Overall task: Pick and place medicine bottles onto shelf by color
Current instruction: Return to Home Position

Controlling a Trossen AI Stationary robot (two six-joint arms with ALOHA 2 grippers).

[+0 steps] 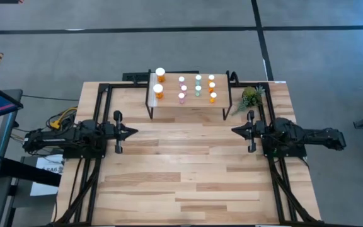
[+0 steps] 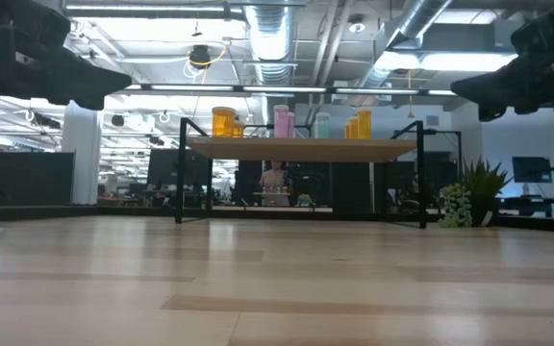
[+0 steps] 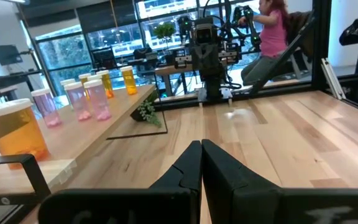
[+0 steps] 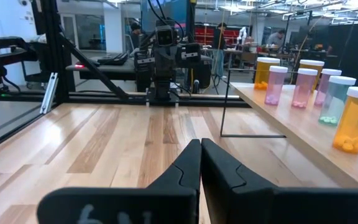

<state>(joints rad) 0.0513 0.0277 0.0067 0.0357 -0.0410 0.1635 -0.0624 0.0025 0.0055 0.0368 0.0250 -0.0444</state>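
The shelf (image 1: 188, 104) stands at the table's far middle on thin black legs. Several medicine bottles stand upright on it: two larger orange ones (image 1: 159, 83) at its left end, pink ones (image 1: 182, 89), pale green ones (image 1: 198, 85) and small orange ones (image 1: 212, 88) to the right. They also show in the low view (image 2: 287, 122). My left gripper (image 1: 133, 132) is shut and empty at the table's left. My right gripper (image 1: 236, 130) is shut and empty at the table's right. Both hover above the table, pointing at each other.
A small green plant (image 1: 249, 98) stands right of the shelf, just beyond my right gripper. A black frame (image 1: 99, 94) runs around the table's far and side edges. Bare wooden tabletop (image 1: 188, 170) lies between the arms and toward the near edge. A person (image 3: 272, 37) sits beyond the table.
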